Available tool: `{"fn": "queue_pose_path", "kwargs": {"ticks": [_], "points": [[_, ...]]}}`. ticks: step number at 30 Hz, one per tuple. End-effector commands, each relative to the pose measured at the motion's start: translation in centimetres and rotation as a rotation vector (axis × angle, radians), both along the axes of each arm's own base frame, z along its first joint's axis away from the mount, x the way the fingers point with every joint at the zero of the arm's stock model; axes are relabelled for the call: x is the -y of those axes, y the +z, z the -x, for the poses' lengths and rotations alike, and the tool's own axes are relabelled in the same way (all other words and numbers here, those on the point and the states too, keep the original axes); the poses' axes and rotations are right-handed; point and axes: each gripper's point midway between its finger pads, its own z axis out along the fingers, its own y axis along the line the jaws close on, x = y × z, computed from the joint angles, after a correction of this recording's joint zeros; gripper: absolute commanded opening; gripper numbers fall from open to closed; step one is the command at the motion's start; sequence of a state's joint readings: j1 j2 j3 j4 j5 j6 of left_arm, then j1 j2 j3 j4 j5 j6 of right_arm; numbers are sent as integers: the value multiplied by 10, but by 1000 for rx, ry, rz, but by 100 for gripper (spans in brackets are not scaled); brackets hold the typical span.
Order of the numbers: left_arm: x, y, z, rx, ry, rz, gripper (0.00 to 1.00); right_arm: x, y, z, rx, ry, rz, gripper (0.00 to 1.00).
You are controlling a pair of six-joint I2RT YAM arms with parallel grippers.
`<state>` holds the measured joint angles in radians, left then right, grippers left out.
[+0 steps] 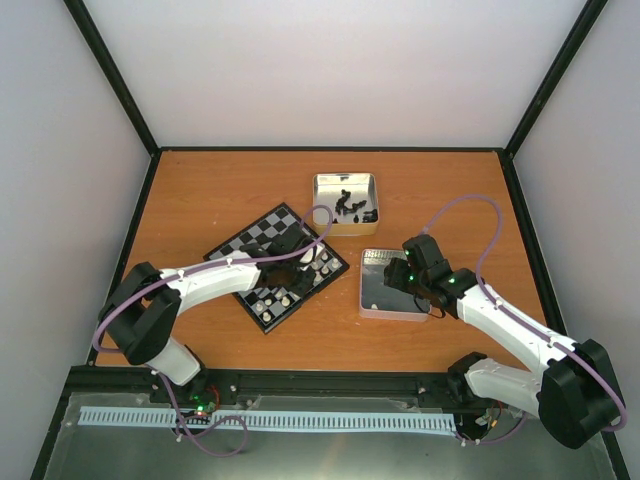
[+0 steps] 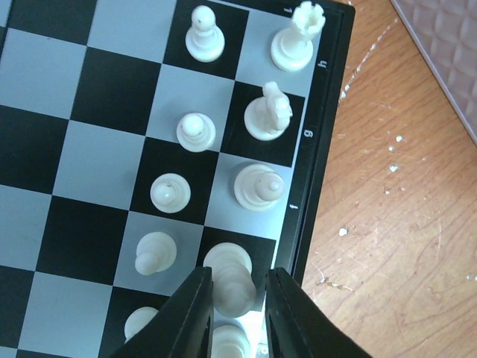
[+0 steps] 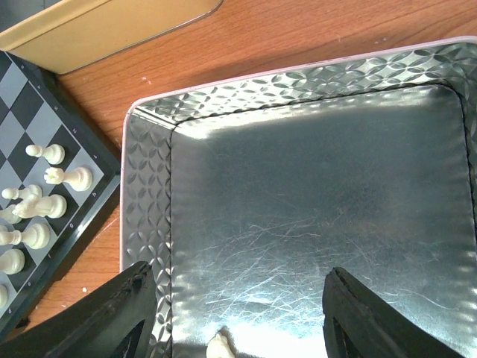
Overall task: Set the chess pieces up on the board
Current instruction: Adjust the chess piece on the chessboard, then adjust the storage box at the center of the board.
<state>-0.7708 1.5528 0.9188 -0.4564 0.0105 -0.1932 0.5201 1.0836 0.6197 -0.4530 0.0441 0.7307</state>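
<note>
Orange-brown tabletop (image 1: 200,190) holds the chessboard (image 1: 262,232) slightly toward its left edge, where the left gripper (image 2: 238,274) straddles a white chessman (image 2: 227,261) on the rim row, squeezing or not I cannot tell, so it should part gently and rise straight, while the right gripper (image 3: 240,272) hangs spread above a metal tin (image 3: 149,171).

Board (image 2: 112,89) black and pale grey chequers, black rim; chess pieces (image 2: 258,186) cream-white; desk (image 2: 387,224) orange-brown woodgrain; tin (image 3: 313,209) silver, diamond-embossed.

Letters h, g, f in pale print on black rim of chessboard (image 2: 322,97), board's right side. Rim marks in right wrist view too small to read.
</note>
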Motion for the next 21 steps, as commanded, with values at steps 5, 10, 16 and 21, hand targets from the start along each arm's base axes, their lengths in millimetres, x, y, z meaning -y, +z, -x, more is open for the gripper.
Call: {"fn": "queue_pose_path", "kwargs": {"ticks": [5, 10, 16, 21], "points": [[8, 22, -6, 27, 3, 21, 27, 4, 6, -5, 19, -23, 9, 62], [15, 59, -15, 84, 13, 78, 34, 5, 7, -8, -11, 15, 64, 62], [10, 113, -30, 193, 82, 165, 43, 1, -18, 23, -276, 180, 160, 62], [-4, 145, -40, 256, 154, 268, 47, 0, -34, 64, -447, 288, 148, 63]]}}
